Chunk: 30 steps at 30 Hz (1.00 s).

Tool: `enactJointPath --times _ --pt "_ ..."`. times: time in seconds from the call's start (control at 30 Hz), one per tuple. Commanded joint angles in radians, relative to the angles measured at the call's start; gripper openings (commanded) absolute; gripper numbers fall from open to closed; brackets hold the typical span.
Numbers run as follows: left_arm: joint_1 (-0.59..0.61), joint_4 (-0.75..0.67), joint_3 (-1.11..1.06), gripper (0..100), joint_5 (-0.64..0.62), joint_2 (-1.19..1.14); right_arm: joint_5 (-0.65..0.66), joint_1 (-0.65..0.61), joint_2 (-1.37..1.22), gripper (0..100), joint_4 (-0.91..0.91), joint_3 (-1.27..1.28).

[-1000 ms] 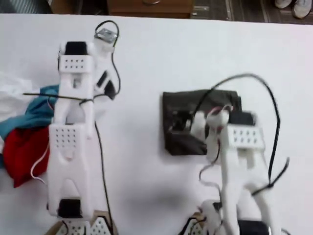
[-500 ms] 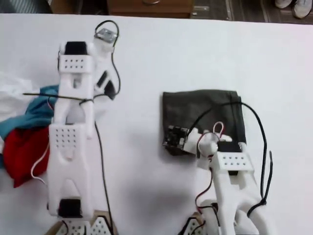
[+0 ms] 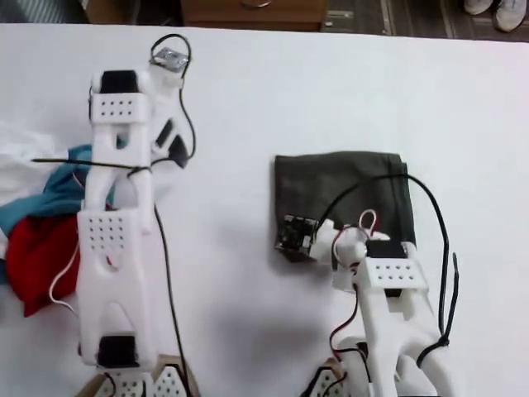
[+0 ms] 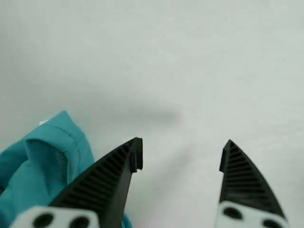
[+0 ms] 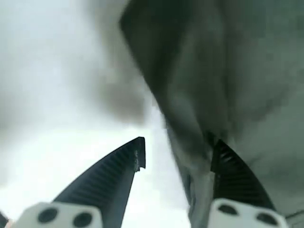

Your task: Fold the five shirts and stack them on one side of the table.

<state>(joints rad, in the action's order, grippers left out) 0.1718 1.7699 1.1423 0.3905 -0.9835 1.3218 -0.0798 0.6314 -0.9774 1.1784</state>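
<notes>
A folded dark shirt [image 3: 347, 186] lies on the white table [image 3: 331, 91], the right arm [image 3: 390, 285] over its near edge.

A white table [image 3: 248, 99] bears one folded dark shirt [image 3: 331, 169] and heaped shirts [image 3: 33, 248].

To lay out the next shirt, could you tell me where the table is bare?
The white table is bare beyond the folded dark grey shirt and to its right. The left edge is crowded: a teal, red and white shirt pile by the left arm.
</notes>
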Motion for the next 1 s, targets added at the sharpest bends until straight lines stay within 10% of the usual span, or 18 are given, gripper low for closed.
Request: enactJointPath --times 0.0,0.97 --pt "0.012 0.018 -0.002 29 0.006 0.086 -0.008 -0.005 0.041 23.6 -0.024 -0.012" --pt "0.014 0.018 -0.002 29 0.006 0.094 -0.009 0.056 -0.412 23.5 0.289 -0.196"
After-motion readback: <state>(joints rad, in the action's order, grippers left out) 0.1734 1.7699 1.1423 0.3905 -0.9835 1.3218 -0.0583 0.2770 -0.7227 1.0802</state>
